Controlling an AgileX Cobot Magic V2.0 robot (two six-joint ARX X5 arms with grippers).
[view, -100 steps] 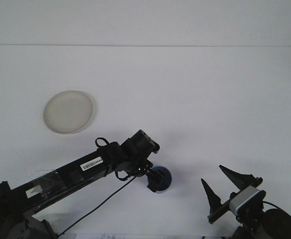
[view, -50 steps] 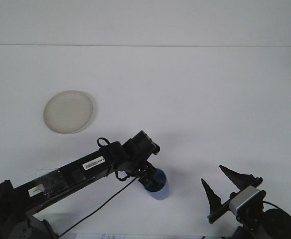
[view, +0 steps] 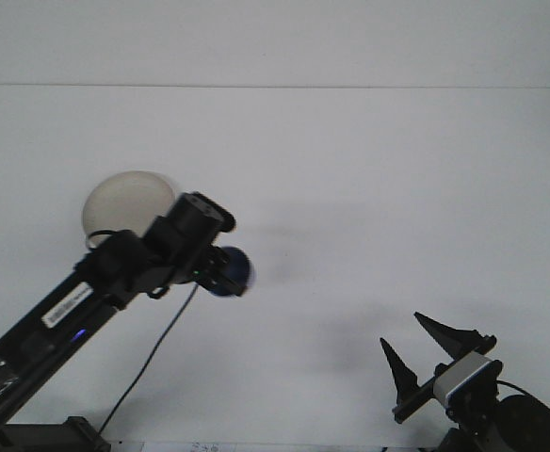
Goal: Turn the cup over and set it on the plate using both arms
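A blue cup (view: pixel 233 271) is held in the air by my left gripper (view: pixel 217 271), which is shut on it; the cup lies sideways, just right of the arm's wrist. The white plate (view: pixel 124 198) lies on the table at the left, its lower right part hidden behind the left arm. The cup hangs to the lower right of the plate. My right gripper (view: pixel 424 347) rests at the bottom right with its two black fingers spread open and nothing between them.
The table (view: pixel 369 188) is a plain white surface, with its far edge running across the top of the view. A black cable (view: pixel 153 363) hangs from the left arm toward the bottom edge.
The left arm has lifted the blue cup off the table and swung it up and to the left, toward the plate. The right gripper has not moved.
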